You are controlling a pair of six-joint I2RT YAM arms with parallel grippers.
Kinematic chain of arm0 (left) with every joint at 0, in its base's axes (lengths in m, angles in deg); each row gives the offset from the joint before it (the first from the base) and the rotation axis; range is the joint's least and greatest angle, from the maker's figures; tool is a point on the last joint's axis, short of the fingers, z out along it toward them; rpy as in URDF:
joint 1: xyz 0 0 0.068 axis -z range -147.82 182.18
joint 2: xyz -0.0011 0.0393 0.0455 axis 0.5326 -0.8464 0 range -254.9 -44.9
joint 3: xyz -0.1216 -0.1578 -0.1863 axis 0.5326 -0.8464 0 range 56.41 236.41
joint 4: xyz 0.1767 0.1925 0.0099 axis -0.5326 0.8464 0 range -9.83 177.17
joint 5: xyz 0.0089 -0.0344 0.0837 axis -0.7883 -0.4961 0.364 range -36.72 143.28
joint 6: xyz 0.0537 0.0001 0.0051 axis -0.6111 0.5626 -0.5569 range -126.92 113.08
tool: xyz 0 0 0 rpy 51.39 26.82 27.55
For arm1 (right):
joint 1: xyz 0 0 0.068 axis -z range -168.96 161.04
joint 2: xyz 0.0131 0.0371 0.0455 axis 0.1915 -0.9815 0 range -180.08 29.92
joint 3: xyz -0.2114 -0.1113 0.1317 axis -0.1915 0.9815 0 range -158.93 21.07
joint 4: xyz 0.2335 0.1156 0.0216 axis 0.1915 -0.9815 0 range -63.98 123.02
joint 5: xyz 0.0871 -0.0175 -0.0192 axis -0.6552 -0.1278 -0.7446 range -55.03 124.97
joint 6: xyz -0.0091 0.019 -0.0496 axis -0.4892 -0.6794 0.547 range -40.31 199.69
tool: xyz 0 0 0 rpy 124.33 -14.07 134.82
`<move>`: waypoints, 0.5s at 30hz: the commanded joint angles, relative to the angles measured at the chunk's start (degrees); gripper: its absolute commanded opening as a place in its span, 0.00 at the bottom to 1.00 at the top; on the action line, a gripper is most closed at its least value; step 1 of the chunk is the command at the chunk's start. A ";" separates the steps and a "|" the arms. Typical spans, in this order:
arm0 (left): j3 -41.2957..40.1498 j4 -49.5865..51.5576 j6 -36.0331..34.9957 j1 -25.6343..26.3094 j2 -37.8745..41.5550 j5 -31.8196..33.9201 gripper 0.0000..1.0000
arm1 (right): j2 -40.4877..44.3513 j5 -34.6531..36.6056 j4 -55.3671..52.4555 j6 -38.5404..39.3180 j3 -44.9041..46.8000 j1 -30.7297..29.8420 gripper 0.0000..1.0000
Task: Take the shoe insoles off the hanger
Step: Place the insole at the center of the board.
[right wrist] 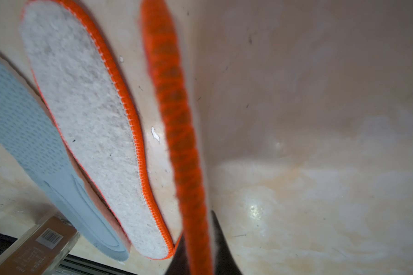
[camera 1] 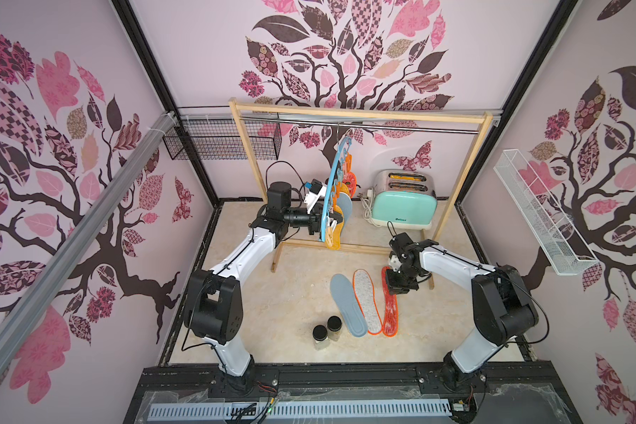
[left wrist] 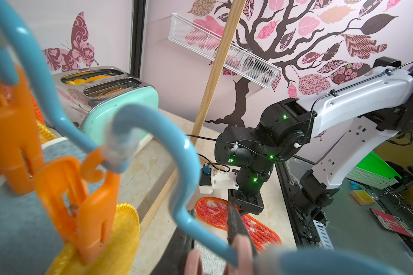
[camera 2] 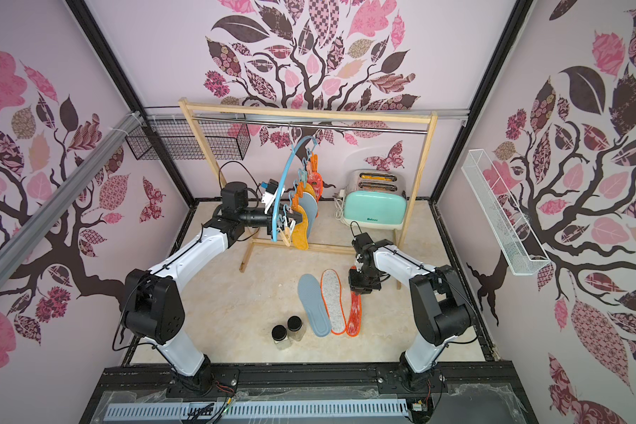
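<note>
The light blue hanger (camera 1: 328, 191) hangs from the rail by its hook, turned edge-on. Pegged to it are yellow (camera 1: 335, 235), grey-blue (camera 1: 346, 209) and red mottled (camera 1: 350, 180) shoe insoles. My left gripper (camera 1: 325, 220) is shut on the hanger's wavy lower bar (left wrist: 184, 166), beside an orange peg (left wrist: 93, 214). On the table lie a grey-blue insole (camera 1: 347, 304) and a felt one (camera 1: 367, 301). A red mottled insole (camera 1: 390, 312) stands on its edge next to them. My right gripper (right wrist: 197, 228) straddles its far end, jaws slightly open, with a thin gap at one finger.
A mint toaster (camera 1: 404, 205) stands behind the wooden frame (camera 1: 360, 113), whose base bar crosses the table. Two black-lidded jars (camera 1: 327, 330) sit left of the laid insoles. A black wire basket (camera 1: 221, 139) and a white wire shelf (camera 1: 540, 213) hang on the walls.
</note>
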 commanded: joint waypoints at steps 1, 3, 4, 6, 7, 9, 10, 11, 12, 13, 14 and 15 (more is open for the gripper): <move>-1.07 0.70 -0.94 0.17 1.86 -0.36 0.12 | -1.77 -0.19 0.82 0.78 -1.28 0.34 0.20; -1.24 0.73 -1.06 0.17 1.88 -0.26 0.12 | -1.77 -0.28 1.05 0.81 -0.90 0.30 0.24; -1.17 0.76 -0.97 0.17 1.84 -0.29 0.12 | -1.88 -0.15 1.05 0.70 -0.88 0.30 0.28; -1.01 0.73 -0.90 0.17 1.59 -0.38 0.12 | -1.90 0.02 1.05 0.69 -0.89 0.32 0.33; -0.98 0.67 -0.87 0.18 1.53 -0.43 0.12 | -1.83 0.20 1.15 0.51 -0.81 0.30 0.35; -1.04 0.75 -0.87 0.17 1.58 -0.44 0.12 | -1.55 0.54 1.44 0.32 -0.50 0.30 0.38; -1.06 0.74 -0.87 0.15 1.69 -0.52 0.12 | -1.39 1.01 1.44 0.17 -0.31 0.30 0.40; -1.15 0.72 -0.92 0.17 1.86 -0.51 0.12 | -1.29 1.49 1.35 0.13 -0.12 0.30 0.40; -1.34 0.72 -0.97 0.17 2.04 -0.54 0.12 | -1.12 2.14 1.19 0.00 -0.04 0.30 0.41; -1.43 0.70 -1.05 0.17 2.22 -0.57 0.12 | -0.77 2.76 1.13 -0.11 0.11 0.35 0.41; -1.48 0.68 -1.06 0.21 2.28 -0.50 0.12 | -0.22 3.46 1.22 -0.26 0.33 0.29 0.41; -1.50 0.67 -0.98 0.17 2.18 -0.53 0.12 | 0.44 4.09 1.31 -0.46 0.42 0.30 0.41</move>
